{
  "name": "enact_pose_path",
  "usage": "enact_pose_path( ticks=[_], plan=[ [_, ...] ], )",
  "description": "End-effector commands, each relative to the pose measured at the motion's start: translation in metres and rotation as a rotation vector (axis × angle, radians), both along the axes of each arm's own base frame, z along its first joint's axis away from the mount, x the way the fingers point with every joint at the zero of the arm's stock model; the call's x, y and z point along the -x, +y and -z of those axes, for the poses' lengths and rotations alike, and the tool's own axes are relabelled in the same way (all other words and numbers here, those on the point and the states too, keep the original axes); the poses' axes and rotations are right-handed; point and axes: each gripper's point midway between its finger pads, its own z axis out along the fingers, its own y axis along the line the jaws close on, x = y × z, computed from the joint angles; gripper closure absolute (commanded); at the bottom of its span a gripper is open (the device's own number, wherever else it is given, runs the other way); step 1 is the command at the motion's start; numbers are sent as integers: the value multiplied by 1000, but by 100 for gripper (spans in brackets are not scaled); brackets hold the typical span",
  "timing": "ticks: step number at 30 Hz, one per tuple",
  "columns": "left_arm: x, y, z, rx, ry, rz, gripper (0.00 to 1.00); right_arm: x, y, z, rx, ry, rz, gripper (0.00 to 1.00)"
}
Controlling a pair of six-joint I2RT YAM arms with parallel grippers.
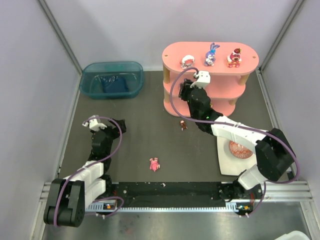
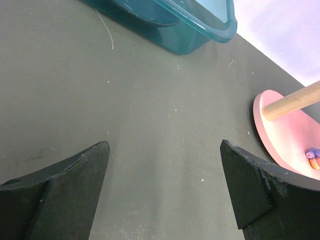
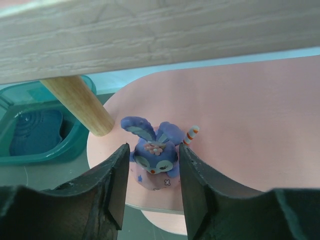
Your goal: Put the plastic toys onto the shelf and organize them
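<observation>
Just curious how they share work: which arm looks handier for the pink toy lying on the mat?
Probably left: the left gripper is open and empty, nearer the pink toy, while the right gripper is at the shelf with a bunny between its fingers.

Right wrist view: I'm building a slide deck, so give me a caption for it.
Right gripper straddling a purple-blue bunny on a pink shelf board, beside a wooden post.

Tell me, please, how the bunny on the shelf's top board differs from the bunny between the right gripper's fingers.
The top bunny stands free between two other figurines; the lower bunny sits on a lower board beside a wooden post, flanked by the right gripper's fingers. The top bunny's ears point upward; the lower bunny's splay sideways. Both are purple-blue with long ears.
</observation>
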Motion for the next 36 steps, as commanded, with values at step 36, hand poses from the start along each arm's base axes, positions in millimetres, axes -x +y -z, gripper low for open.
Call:
enact_pose_path(
  ticks=[36],
  plan=[
    [-6,1,-20,12,-68,-11,2,65,-14,-45,-109,-75,-142,18]
  ],
)
